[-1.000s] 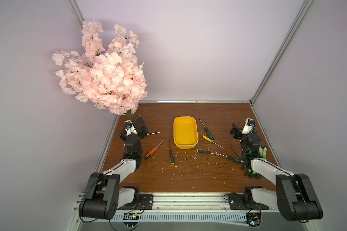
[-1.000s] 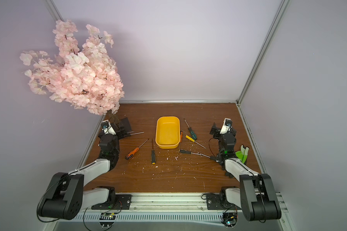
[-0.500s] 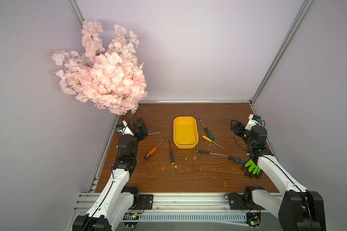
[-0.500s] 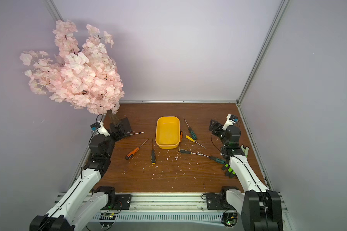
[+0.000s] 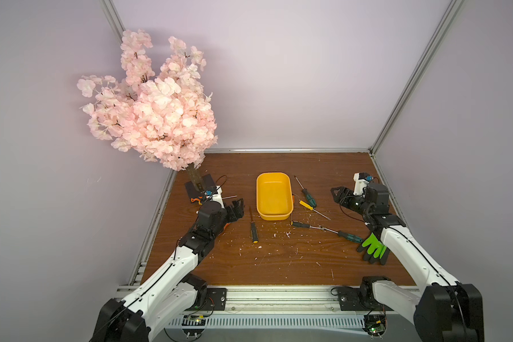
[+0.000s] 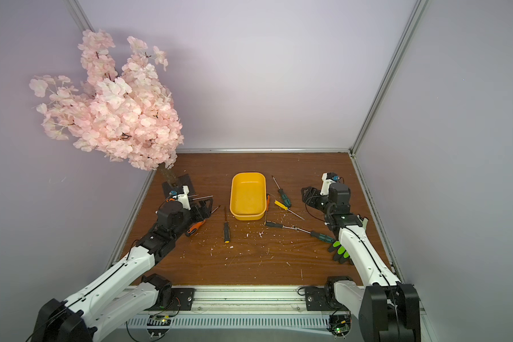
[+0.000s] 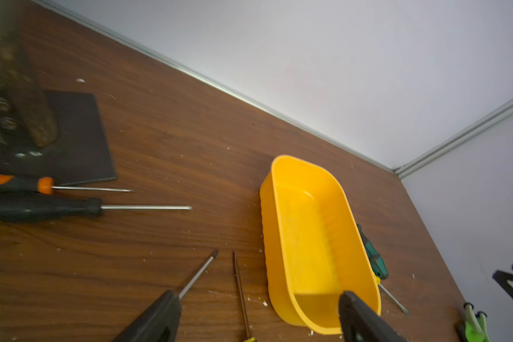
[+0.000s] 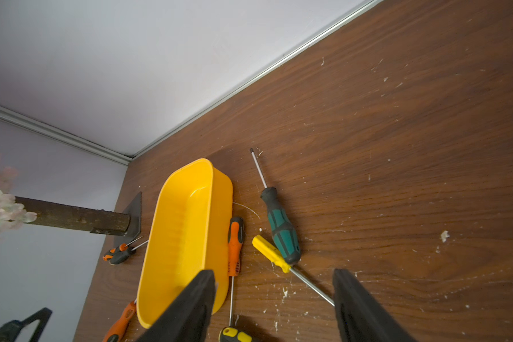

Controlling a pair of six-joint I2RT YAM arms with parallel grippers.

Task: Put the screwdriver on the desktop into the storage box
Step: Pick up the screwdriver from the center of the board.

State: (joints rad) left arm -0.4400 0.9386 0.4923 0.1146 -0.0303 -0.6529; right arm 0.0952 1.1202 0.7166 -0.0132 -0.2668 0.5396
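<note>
Screwdriver [image 5: 253, 232] is lying left of the storage box [image 5: 274, 216] at frame centre; left gripper [image 5: 237, 208] and right gripper [image 5: 336, 195] are hovering spread, empty.

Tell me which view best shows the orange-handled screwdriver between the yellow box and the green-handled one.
Right wrist view: the orange-handled screwdriver lies in full beside the storage box's outer wall, handle and shaft clear. Both top views show only an orange sliver past the box's rim. The left wrist view hides it behind the box.
</note>
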